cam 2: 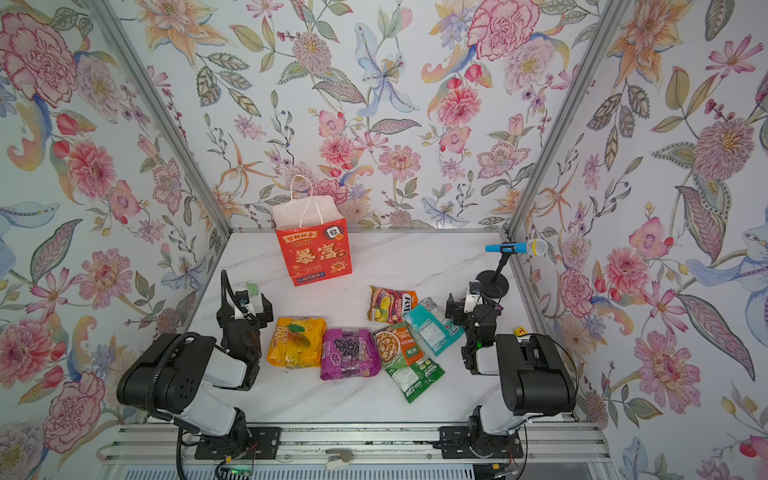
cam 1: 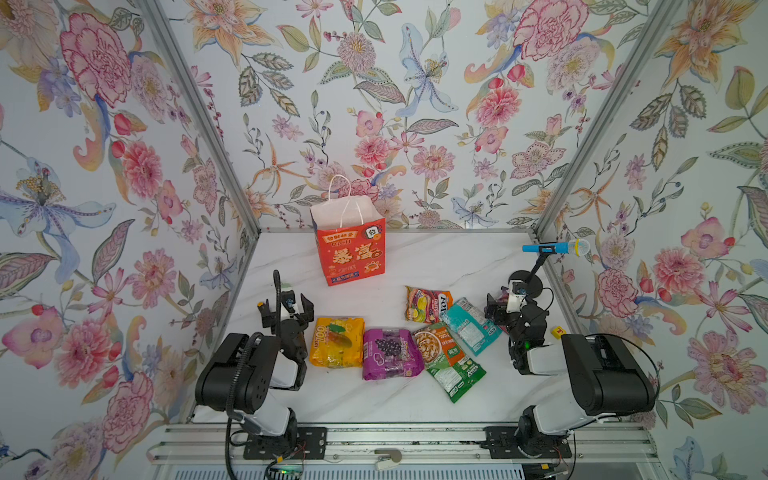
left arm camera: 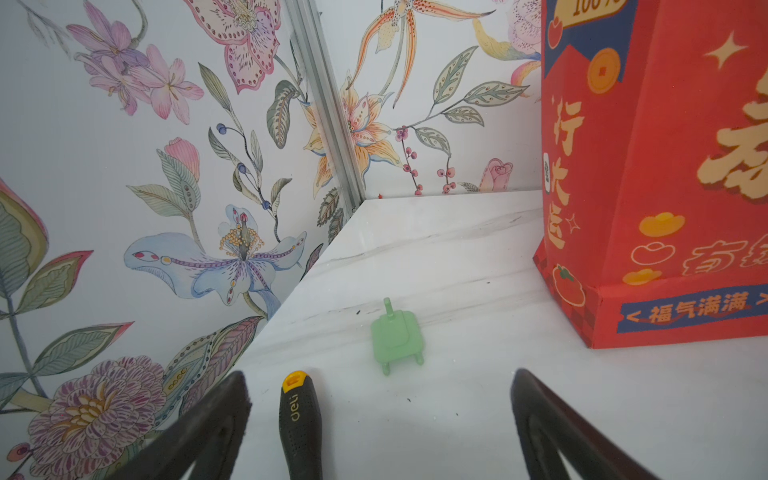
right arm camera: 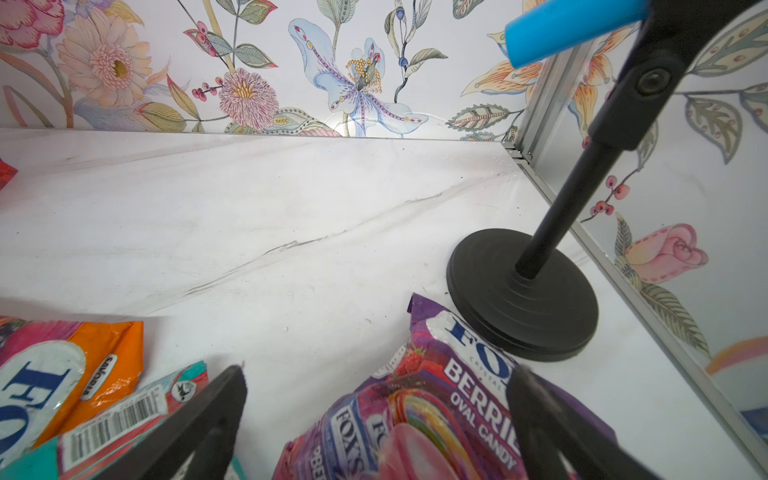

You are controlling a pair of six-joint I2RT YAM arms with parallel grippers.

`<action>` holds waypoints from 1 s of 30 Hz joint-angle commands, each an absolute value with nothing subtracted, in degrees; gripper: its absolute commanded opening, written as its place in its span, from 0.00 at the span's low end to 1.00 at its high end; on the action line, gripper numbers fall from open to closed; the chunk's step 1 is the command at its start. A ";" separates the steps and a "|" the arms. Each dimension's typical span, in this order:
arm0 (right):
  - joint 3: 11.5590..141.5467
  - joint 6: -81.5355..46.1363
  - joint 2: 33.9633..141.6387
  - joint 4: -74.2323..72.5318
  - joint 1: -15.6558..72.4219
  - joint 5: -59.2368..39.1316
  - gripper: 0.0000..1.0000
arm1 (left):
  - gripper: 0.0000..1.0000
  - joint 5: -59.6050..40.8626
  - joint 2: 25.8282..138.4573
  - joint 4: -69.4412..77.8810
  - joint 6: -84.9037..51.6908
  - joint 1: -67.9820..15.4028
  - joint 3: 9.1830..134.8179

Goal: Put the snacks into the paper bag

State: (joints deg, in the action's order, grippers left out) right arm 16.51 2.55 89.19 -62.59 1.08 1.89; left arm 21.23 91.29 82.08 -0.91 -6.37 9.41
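The paper bag (cam 1: pixel 351 249) (cam 2: pixel 318 253) stands upright and open at the back of the table, red-orange with white cord handles; its side fills one edge of the left wrist view (left arm camera: pixel 665 187). Several snacks lie in front: a yellow-orange packet (cam 1: pixel 336 341), purple (cam 1: pixel 390 353), orange-green (cam 1: pixel 434 345), green (cam 1: pixel 455 378), teal (cam 1: pixel 469 328) and fruit-printed red (cam 1: pixel 426 304). My left gripper (cam 1: pixel 286 311) (left arm camera: pixel 380 386) is open and empty beside the yellow-orange packet. My right gripper (cam 1: pixel 498 307) (right arm camera: pixel 374 374) is open over a purple berry candy packet (right arm camera: pixel 415 415).
A black screwdriver handle (left arm camera: pixel 299 415) and a small green plastic piece (left arm camera: pixel 397 334) lie ahead of the left gripper. A blue microphone (cam 1: pixel 555 248) on a black round-based stand (right arm camera: pixel 523 295) sits near the right wall. A small yellow cube (cam 1: pixel 557 331) lies by the right arm.
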 commanded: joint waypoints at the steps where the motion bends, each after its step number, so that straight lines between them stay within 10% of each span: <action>1: 17.29 1.86 88.60 -62.32 0.79 1.23 0.99 | 0.99 21.25 90.70 82.47 -1.67 -5.89 10.06; 21: 21.52 2.28 83.54 -50.06 3.13 7.83 0.99 | 0.99 23.42 85.40 83.89 0.22 -7.79 8.20; 30: 43.11 -24.19 72.65 -12.00 2.77 8.16 0.99 | 0.99 34.21 61.76 32.33 -19.24 -8.76 27.47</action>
State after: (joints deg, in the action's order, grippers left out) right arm 41.67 -12.34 74.85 -24.53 3.42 9.19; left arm 30.37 66.67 50.61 -9.56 -8.75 23.68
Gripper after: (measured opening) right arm 0.993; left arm 0.994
